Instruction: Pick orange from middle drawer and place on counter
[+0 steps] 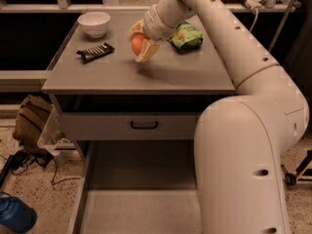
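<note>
My gripper (141,44) is shut on the orange (137,44), a small round orange fruit held between the cream fingers. It hangs a little above the middle of the grey counter (117,74), casting a shadow below it. The middle drawer (141,199) is pulled out at the bottom of the view, its flat grey floor bare. My arm reaches in from the upper right and its bulky lower link covers the drawer's right side.
A white bowl (94,23) stands at the counter's back left. A dark snack bar (95,51) lies in front of it. A green crinkled snack bag (185,35) lies at the back right. A shut drawer front with a black handle (144,125) sits under the counter.
</note>
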You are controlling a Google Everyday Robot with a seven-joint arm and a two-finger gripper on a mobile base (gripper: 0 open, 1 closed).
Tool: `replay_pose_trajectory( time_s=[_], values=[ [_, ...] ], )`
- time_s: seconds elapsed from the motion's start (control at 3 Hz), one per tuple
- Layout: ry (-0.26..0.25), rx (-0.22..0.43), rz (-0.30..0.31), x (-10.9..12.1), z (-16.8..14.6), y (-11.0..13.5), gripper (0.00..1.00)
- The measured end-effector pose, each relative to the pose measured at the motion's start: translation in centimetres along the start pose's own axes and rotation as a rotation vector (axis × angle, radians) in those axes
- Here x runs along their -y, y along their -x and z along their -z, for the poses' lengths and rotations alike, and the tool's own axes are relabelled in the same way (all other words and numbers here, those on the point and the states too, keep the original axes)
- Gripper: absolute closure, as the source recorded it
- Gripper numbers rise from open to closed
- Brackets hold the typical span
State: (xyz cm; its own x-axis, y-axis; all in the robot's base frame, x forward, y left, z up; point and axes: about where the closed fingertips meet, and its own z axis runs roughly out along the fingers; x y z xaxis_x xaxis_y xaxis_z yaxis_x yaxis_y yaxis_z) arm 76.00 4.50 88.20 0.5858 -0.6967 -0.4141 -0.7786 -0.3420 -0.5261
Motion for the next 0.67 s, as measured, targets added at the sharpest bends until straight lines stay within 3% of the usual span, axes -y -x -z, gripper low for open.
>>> replay_pose_trajectory(
  time_s=[0.33,0.67],
  values=[
    [0.043,0.051,-0.044,-0.52,-1.26,-0.32,1.00],
    [0.046,0.054,-0.044,-0.56,-1.29,-0.30,0.98]
  ],
)
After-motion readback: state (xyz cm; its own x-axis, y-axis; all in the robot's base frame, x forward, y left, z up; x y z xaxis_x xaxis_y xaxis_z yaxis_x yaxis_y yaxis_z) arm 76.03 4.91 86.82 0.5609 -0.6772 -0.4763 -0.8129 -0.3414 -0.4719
